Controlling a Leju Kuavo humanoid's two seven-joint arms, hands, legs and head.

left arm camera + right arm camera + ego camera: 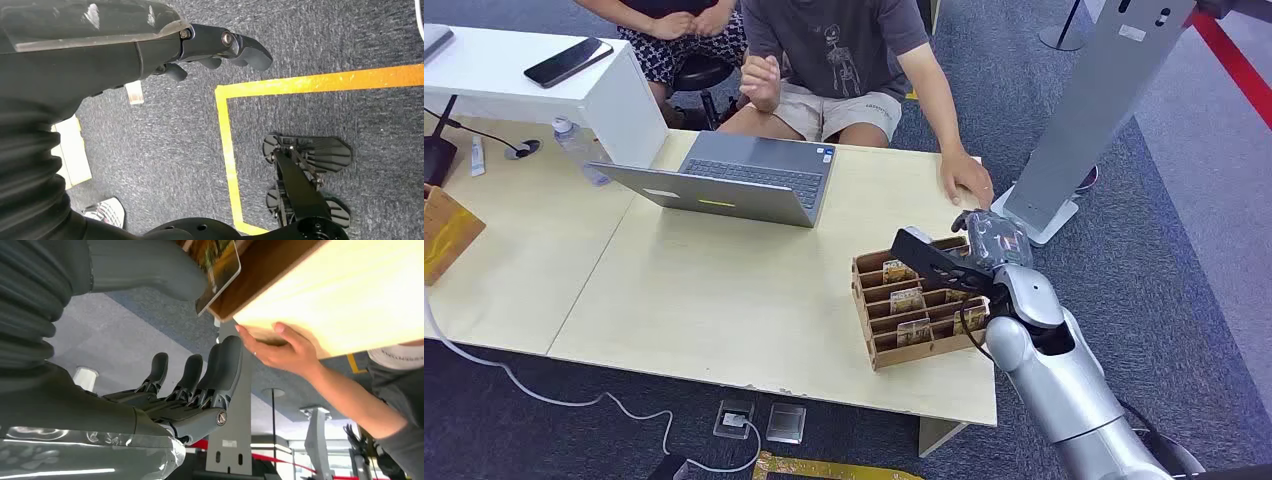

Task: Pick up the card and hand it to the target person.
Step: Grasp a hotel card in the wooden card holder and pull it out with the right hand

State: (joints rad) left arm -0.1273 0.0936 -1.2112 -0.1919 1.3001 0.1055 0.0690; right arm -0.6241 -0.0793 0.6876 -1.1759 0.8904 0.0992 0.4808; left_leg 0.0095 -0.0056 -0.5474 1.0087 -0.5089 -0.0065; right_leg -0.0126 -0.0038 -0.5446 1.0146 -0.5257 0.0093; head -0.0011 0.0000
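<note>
The right hand (990,240) is being held over the far right end of the wooden card rack (921,300), with its fingers (190,385) being kept bent toward the thumb; nothing is being gripped between them in the right wrist view, where a card (216,265) is being shown just beside the thick grey thumb, apparently still seated in the rack's edge, though contact cannot be confirmed. The hand is judged to be placed there so that a card can be drawn from one of the slots. The cards (907,298) are being stored upright in the rack's rows, which is leaving their top edges exposed for pinching. The rack is being kept near the right front corner of the table (724,300), within reach of the right arm. A person's hand (967,180) is being rested flat on the table edge just beyond the rack, close to the robot's fingers; this is judged to be the receiving person, seated behind the open laptop (734,180). The pick-up step is assessed as not yet done. The left hand (220,47) is being hung beside the body above the carpeted floor (325,40), with its fingers nearly straight and empty, being kept out of the work.
</note>
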